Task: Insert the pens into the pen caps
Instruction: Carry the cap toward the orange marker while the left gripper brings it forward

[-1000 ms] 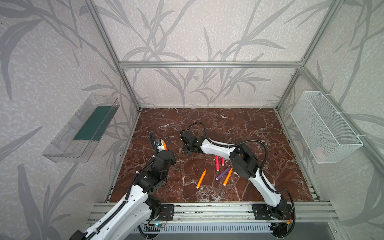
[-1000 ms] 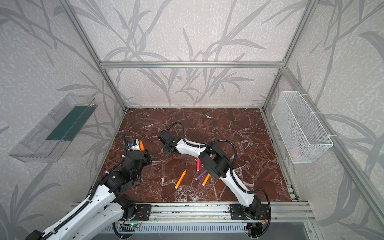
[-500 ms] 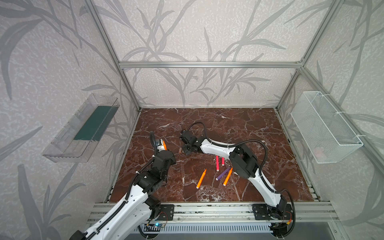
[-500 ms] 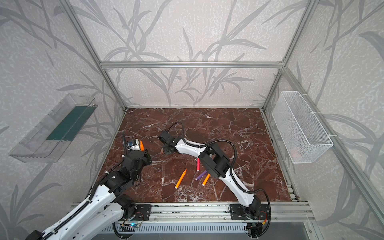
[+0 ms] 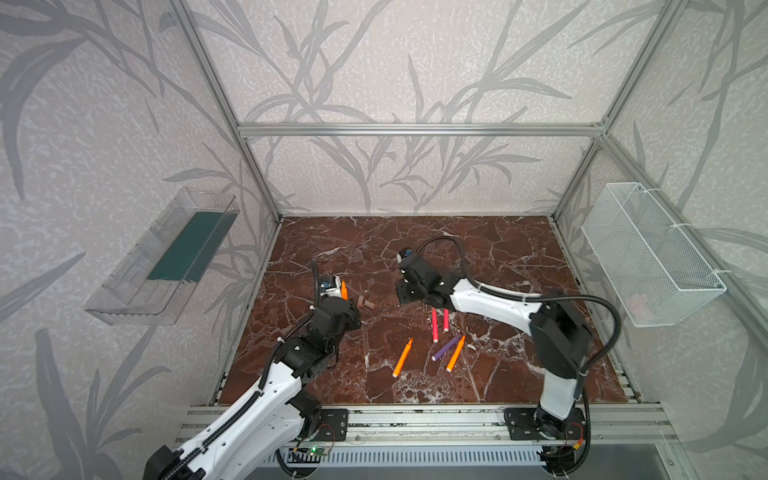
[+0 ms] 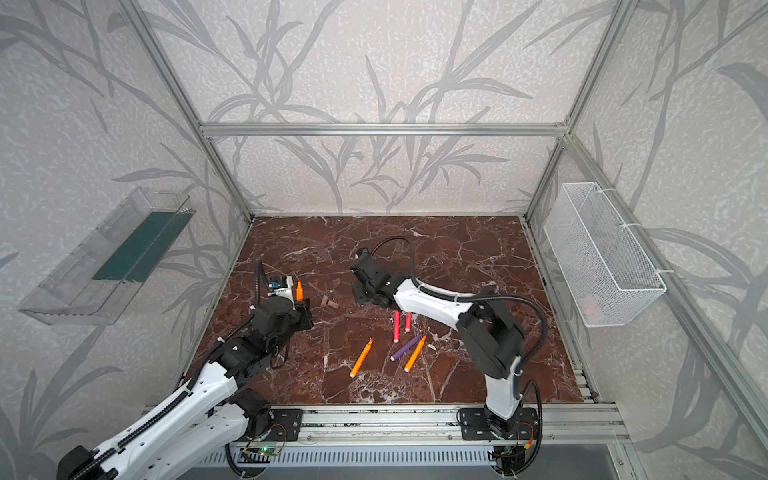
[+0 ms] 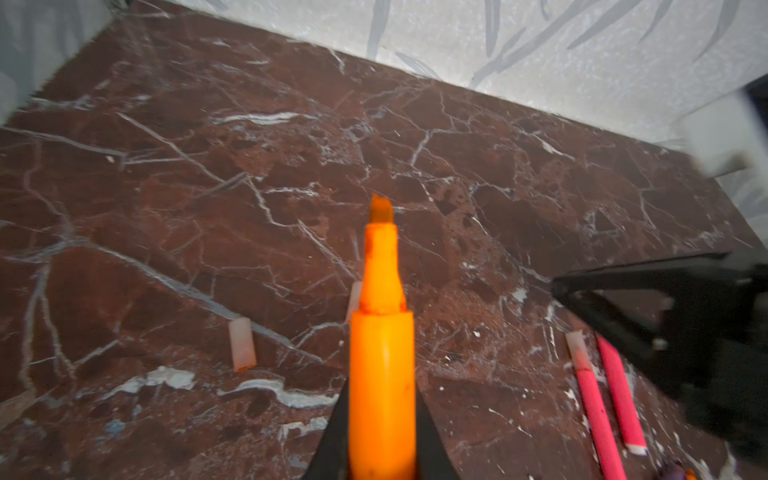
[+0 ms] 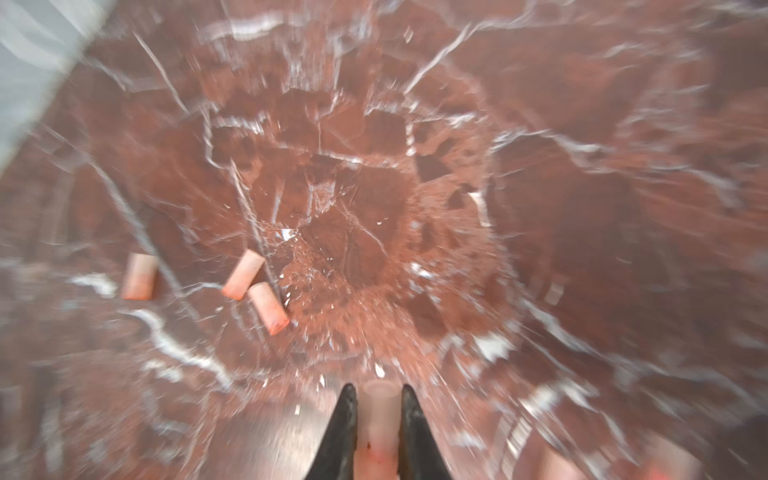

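Observation:
My left gripper is shut on an orange pen. The pen's bare tip sticks out past the fingers, and it shows in both top views. My right gripper is shut on a pale pen cap, held above the table right of the left gripper. Loose pen caps lie on the marble between the two grippers. Two pink-red pens, a purple pen and two orange pens lie near the middle.
A clear plastic bin hangs on the left wall and a white wire basket on the right wall. Metal frame posts edge the marble table. The right arm's elbow stands over the table's right side.
My right gripper has closed on the pen cap and moved right, away from the loose caps. My left gripper has shifted slightly right with the orange pen.

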`<state>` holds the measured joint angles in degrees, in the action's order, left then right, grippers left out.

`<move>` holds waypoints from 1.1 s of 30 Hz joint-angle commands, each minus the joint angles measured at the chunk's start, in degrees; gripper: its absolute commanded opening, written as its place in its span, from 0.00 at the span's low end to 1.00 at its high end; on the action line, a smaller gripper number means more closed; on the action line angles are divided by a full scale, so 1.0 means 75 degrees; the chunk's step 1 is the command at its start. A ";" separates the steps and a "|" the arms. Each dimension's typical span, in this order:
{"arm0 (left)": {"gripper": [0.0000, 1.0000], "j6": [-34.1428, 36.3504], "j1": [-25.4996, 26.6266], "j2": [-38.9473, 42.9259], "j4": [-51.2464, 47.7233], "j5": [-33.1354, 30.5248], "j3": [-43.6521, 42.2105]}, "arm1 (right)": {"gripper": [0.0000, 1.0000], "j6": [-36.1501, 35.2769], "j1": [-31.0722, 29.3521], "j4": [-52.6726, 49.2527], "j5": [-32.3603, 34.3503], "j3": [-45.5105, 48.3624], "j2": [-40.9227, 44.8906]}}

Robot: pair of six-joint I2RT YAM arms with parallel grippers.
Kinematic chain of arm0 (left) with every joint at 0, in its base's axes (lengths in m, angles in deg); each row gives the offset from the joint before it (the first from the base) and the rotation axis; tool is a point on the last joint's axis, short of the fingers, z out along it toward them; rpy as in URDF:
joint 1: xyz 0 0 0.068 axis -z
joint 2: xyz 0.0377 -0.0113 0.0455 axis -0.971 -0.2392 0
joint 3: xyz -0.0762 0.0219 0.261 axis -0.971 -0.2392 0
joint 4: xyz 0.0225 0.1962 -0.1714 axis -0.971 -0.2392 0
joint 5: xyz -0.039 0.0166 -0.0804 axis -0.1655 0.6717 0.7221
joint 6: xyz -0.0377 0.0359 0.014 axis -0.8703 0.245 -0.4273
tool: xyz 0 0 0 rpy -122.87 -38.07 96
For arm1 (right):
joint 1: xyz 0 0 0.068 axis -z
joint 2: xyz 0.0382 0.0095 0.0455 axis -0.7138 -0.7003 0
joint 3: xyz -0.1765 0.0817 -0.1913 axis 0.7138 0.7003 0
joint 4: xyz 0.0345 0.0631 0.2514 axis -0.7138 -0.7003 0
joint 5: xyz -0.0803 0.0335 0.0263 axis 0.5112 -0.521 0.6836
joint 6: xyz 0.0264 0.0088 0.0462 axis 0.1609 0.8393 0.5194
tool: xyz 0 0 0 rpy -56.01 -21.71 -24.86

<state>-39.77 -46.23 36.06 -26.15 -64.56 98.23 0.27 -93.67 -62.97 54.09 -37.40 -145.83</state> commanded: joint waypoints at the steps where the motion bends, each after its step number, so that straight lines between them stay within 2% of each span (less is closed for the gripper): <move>1: 0.00 0.0214 -0.0003 -0.0131 0.0730 0.1225 0.0022 | 0.04 0.0574 0.0200 0.1153 0.0310 0.1391 0.1621; 5: 0.00 -0.0034 -0.0006 -0.0324 0.0643 0.2065 0.0257 | 0.04 0.0733 0.0275 0.1474 0.0620 0.2576 0.3355; 8: 0.00 -0.1220 -0.0003 -0.0465 0.0149 0.2523 0.0442 | 0.04 0.0707 0.0310 0.1445 0.0739 0.3075 0.4362; 10: 0.00 -0.2061 0.0012 -0.0665 -0.0014 0.3440 0.0513 | 0.04 0.0742 0.0313 0.1325 0.0704 0.3347 0.4941; 12: 0.00 -0.2203 0.0229 -0.0897 0.0396 0.4435 0.0304 | 0.04 0.0909 0.0321 0.1221 0.0508 0.3730 0.5513; 13: 0.00 -0.2155 0.0579 -0.0901 0.0797 0.4526 0.0008 | 0.04 0.0959 0.0322 0.1406 0.0360 0.4032 0.5819; 14: 0.00 -0.2126 0.1174 -0.0733 0.1206 0.3956 -0.0434 | 0.04 0.1024 0.0321 0.1652 0.0284 0.4362 0.6068; 16: 0.00 -0.1860 0.2666 -0.0442 0.1908 0.1832 -0.1076 | 0.05 0.1109 0.0332 0.2113 0.0093 0.4992 0.6522; 17: 0.00 -0.1590 0.3043 -0.0483 0.1542 0.1389 -0.0867 | 0.05 0.1109 0.0334 0.2246 0.0034 0.5224 0.6710; 19: 0.00 -0.1413 0.3351 -0.0726 0.0878 0.1412 -0.0404 | 0.04 0.1459 0.0342 0.2152 0.0063 0.5452 0.6936; 23: 0.00 -0.1365 0.3736 -0.0973 0.2455 0.2001 -0.0846 | 0.01 0.1846 0.0345 0.2388 -0.0088 0.6016 0.7126; 28: 0.00 -0.0885 0.3906 -0.1298 0.2652 0.2479 -0.0619 | 0.01 0.2432 0.0345 0.2654 0.0392 0.6481 0.7290; 33: 0.00 -0.0596 0.3989 -0.1727 0.3081 0.2699 -0.0478 | 0.00 0.3021 0.0345 0.3824 0.0368 0.7123 0.7347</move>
<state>-46.87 -16.61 24.41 -6.78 -45.68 92.74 18.89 -91.28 -40.98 55.31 14.36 -91.91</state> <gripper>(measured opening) 0.162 0.160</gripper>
